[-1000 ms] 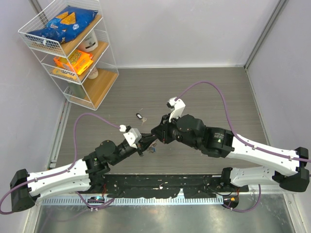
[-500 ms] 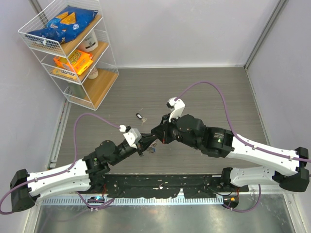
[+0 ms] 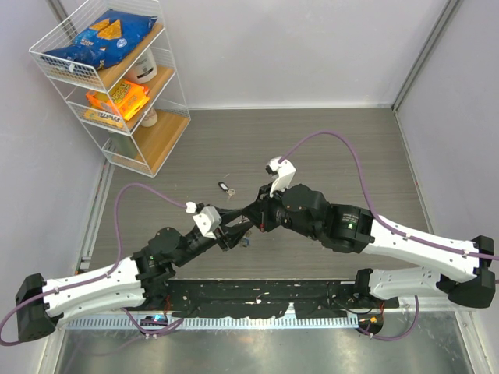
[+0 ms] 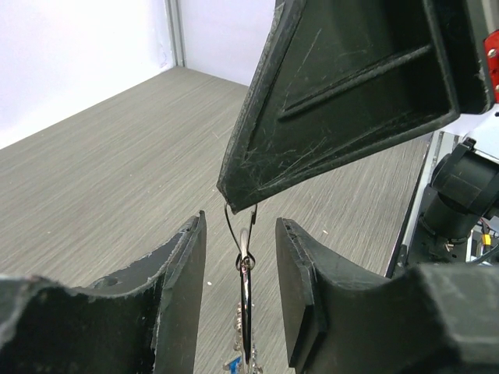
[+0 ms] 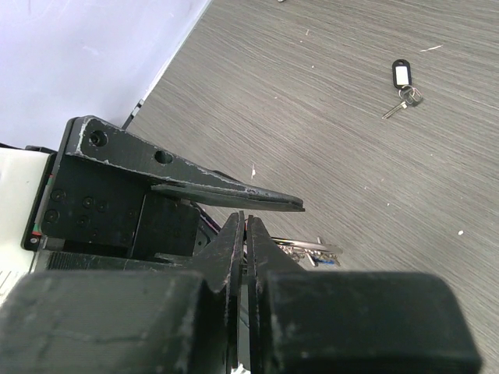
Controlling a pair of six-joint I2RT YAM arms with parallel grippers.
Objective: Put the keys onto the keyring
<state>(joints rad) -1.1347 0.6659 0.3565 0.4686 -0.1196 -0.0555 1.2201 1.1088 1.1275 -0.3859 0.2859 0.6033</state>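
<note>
**Spotter:** Where's the keyring?

**Operator:** I have my left fingers parted and gripping nothing. The keyring hangs between them, edge-on, pinched from above by my right fingers, shut on its wire.

**Spotter:** Next?

**Operator:** I'd hold the right steady and close the left on the keyring hanging between its fingers.
</note>
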